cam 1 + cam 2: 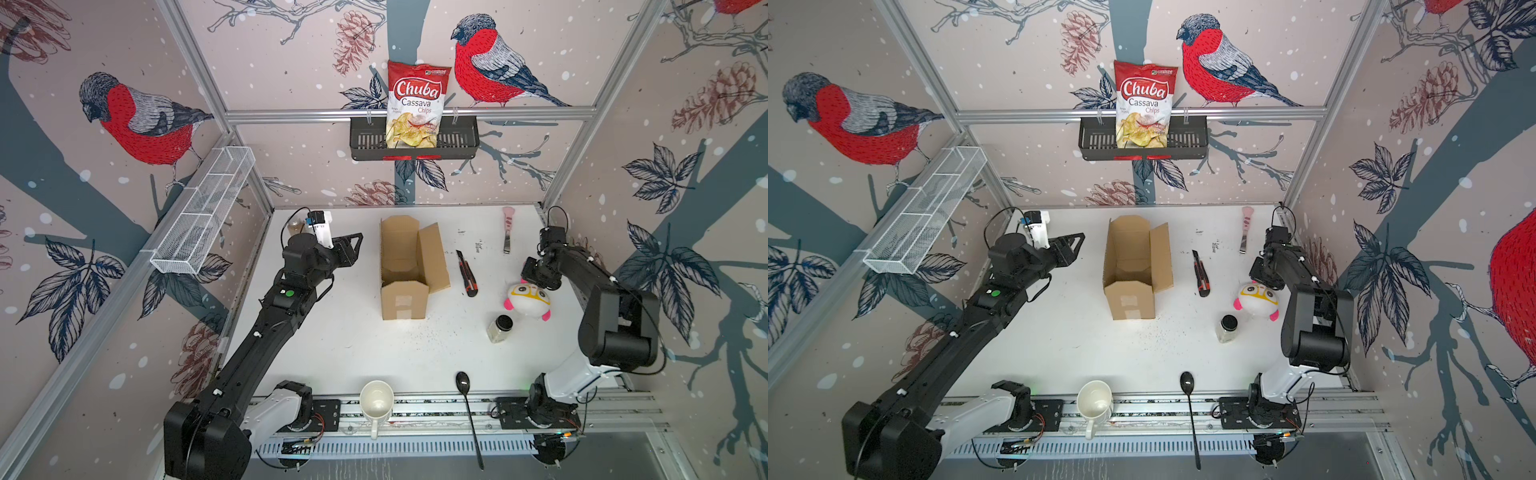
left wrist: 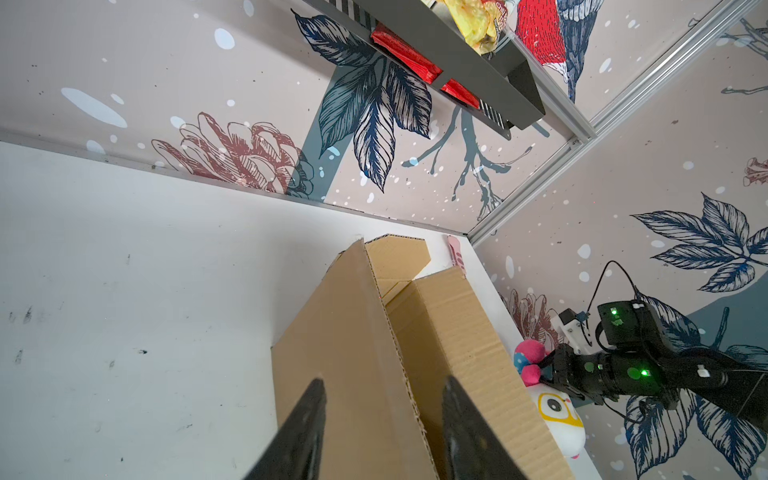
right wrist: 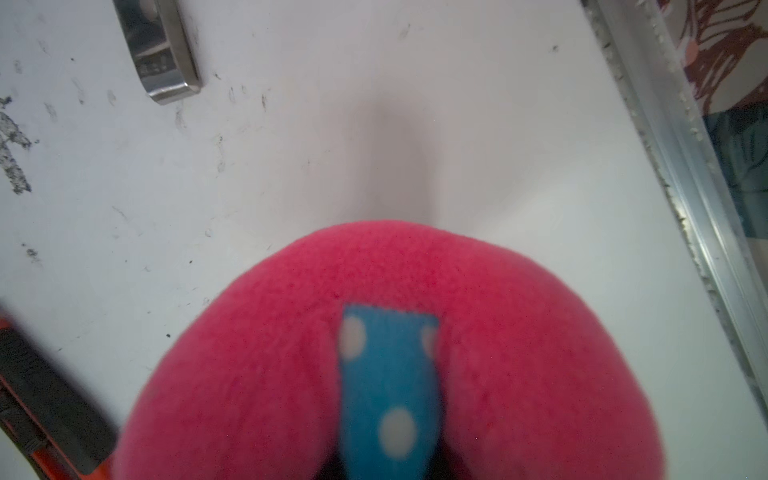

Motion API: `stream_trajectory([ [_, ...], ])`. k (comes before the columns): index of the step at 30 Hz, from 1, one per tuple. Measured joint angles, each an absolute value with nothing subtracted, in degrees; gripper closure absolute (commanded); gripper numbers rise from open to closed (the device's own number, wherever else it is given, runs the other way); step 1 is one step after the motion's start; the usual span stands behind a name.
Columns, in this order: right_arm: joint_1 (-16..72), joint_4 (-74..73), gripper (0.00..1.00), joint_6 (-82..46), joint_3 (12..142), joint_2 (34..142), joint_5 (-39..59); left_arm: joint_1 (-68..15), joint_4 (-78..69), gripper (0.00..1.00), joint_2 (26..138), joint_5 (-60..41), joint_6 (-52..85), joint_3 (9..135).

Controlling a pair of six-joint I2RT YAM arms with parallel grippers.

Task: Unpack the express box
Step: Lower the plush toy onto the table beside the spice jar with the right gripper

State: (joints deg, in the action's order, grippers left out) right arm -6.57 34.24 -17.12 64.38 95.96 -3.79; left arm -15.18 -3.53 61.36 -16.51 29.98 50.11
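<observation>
DESK SCENE: The express box stands in the middle of the white desk, its flaps thrown open. The left jaws, parted and empty, hang near the box at its 10 o'clock, not touching it. A utility knife lies at the box's 3 o'clock. Beyond the knife, the right jaws are clenched on the top of a white-and-pink plush toy, whose blue dotted ribbon shows in the right wrist view. A black-capped jar stands at 4 o'clock, a spoon at 5, a mug at 6.
</observation>
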Motion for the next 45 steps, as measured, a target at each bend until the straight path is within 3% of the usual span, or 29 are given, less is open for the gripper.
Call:
stream_trajectory([
  [14, -7.1, 30.3, 0.83, -17.0, 62.0, 98.2, -2.1, -15.2, -3.5, 0.54, 61.2, -16.5, 30.0, 50.1],
  [25, -7.1, 28.4, 0.61, -16.9, 61.0, 98.6, -1.6, -15.2, -3.6, 0.54, 60.6, -16.5, 30.0, 49.8],
  [45, -7.1, 29.7, 0.41, -17.9, 60.9, 96.4, -1.7, -15.2, -3.7, 0.52, 60.4, -16.5, 30.0, 49.1],
])
